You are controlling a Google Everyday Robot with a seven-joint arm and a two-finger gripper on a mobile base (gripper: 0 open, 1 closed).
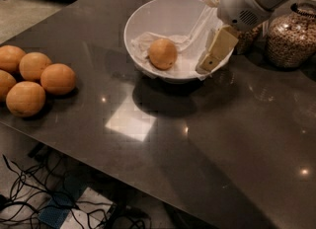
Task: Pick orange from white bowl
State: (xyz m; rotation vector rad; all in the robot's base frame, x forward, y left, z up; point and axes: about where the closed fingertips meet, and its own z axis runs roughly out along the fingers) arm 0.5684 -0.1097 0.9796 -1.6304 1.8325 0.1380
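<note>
Orange (163, 53): lies alone in the bowl (148, 13), a little toward 7 o'clock from its middle, resting on crumpled paper (190, 35).
Gripper (206, 65): hangs over the bowl's rim at about 4 o'clock, tilted down and inward; it is at 3 o'clock from the orange and clear of it.
Gripper state: cannot be told from this view; it carries nothing.
Handling: likely firm and moderately heavy for its size, with dull, slightly grippy skin; being round, it may roll on the loose paper if nudged from one side.
Where to hold: across its widest part, squeezing from opposite sides, coming from above so the sloping wall does not block the approach.
Risk: the paper could catch or lift with the fruit.
Not the target: five oranges (34, 77) grouped at the table's (197, 149) 9 o'clock edge.
</note>
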